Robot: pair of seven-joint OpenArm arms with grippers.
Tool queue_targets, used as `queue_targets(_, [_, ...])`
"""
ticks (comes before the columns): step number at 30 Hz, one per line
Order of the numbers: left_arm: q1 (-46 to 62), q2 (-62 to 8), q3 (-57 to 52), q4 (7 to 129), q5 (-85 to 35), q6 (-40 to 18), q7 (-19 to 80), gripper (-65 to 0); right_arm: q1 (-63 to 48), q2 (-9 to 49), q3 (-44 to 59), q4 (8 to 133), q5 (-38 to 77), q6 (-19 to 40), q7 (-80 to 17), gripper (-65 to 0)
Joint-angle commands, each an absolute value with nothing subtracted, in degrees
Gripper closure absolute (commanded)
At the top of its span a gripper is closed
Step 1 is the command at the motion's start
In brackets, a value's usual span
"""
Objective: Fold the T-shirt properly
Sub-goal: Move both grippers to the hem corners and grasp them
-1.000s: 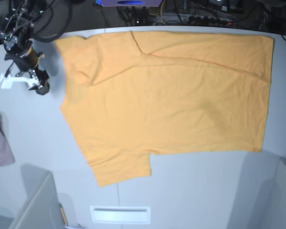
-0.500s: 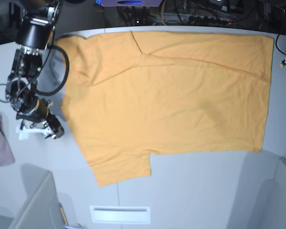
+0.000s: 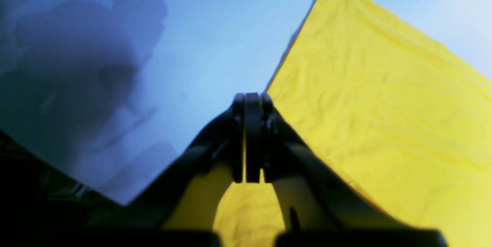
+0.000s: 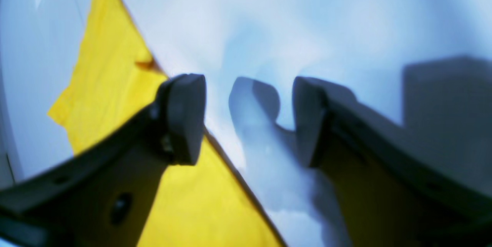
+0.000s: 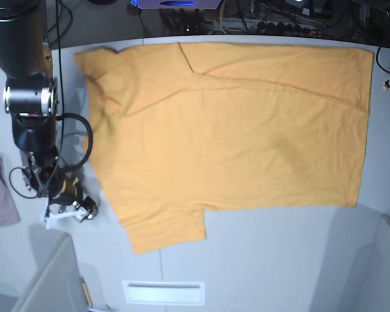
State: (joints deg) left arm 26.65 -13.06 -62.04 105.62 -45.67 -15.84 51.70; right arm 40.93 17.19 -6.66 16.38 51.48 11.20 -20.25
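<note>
The T-shirt (image 5: 234, 130) lies spread flat across the bench (image 5: 279, 260), one sleeve toward the near edge. Our right gripper (image 5: 84, 211), jaws apart and empty, sits low beside the shirt's side edge near that sleeve. Our left gripper (image 3: 251, 135), jaws together on nothing, hangs high above the bench past the opposite hem. We judge a clean fold needs the right jaws to straddle the edge squarely, catching both layers. Open bench lies in front; a pinkish cloth (image 5: 0, 192) lies apart.
</note>
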Motion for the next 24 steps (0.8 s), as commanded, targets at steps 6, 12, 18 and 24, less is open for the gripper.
queue_targets(6, [26.42, -14.02, -62.46, 106.42, -46.29, -15.96, 50.51, 0.0, 45.76, 15.08, -16.4, 14.64, 51.65, 15.78, -21.14, -39.6])
queue_targets(12, [25.36, -14.9, -62.37, 106.42, -46.2, -15.96, 50.86, 0.0, 45.58, 11.82, -20.35, 14.55, 51.65, 15.6, -19.3, -39.6])
queue_targets(18, [25.45, -15.69, -62.37, 105.19, -46.2, -15.96, 50.86, 0.0, 45.49, 11.38, -23.96, 14.37, 51.65, 15.43, -15.96, -39.5])
queue_targets(24, [24.48, -15.69, -61.85, 103.08, -40.48, -15.96, 50.86, 0.0, 44.88, 11.21, -26.77, 14.37, 51.65, 10.95, -11.56, -21.3])
